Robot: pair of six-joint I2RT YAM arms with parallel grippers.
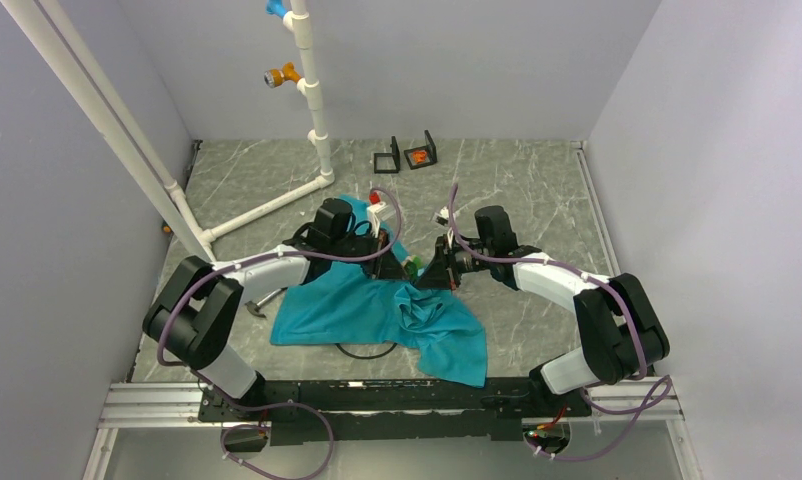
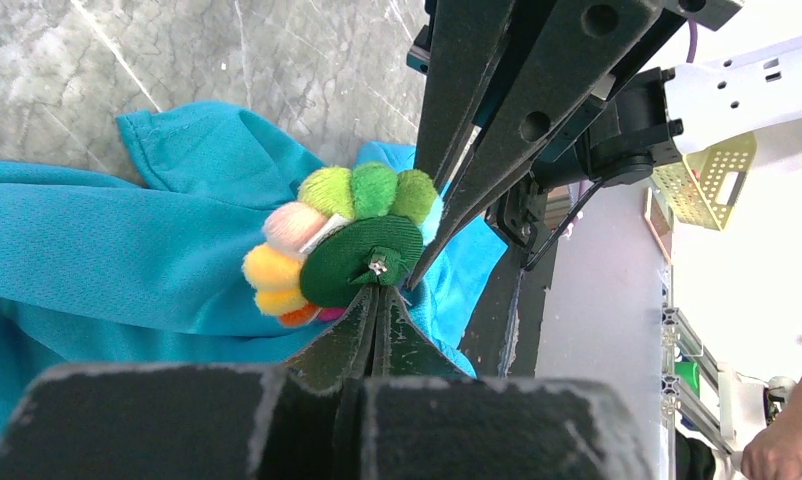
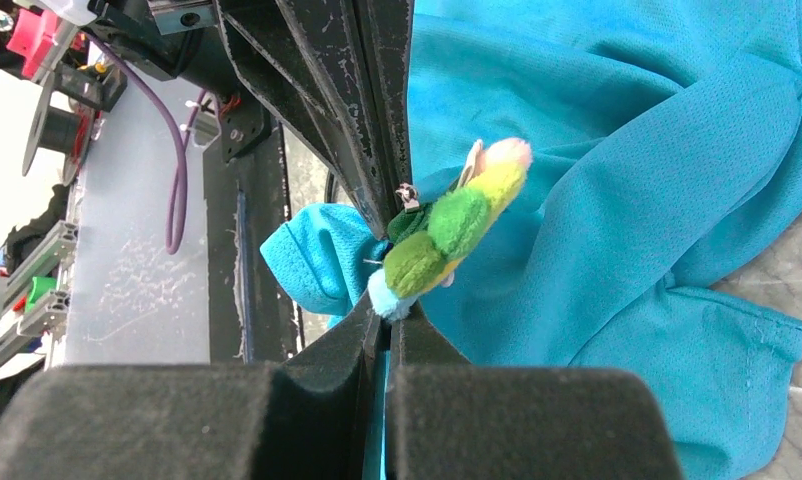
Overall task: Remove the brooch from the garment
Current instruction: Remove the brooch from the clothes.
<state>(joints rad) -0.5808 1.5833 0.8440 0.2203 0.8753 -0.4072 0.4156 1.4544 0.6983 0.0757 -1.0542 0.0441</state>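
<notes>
The brooch [image 2: 347, 235], a small cluster of green, yellow, pink and orange pompoms on a round green backing, sits at the centre of the left wrist view. It stands out from a raised fold of the garment [image 2: 127, 250], whose teal cloth fills the left half of that frame. In the top view it is only a green speck in the middle of the picture, where the two arms meet above the shirt's upper edge. The left gripper [image 2: 377, 300] rises from the bottom centre of its own view with its jaws pressed together. Its tips meet the backing right at the tiny metal clasp [image 2: 377, 265], but I cannot tell whether they actually pinch the clasp. The right gripper [image 3: 387, 320] comes up from the bottom centre of the right wrist view, its jaws clamped on the ornament's pale blue pompom, and seems to be holding the ornament steady. By my reading the approach and bracing are done and the removal itself is not. The ornament stands out from the cloth, held up between the grippers, but it still appears to be fastened. What remains is to free the pin, draw the ornament clear of the fabric and set it on the table [image 1: 517, 200].
</notes>
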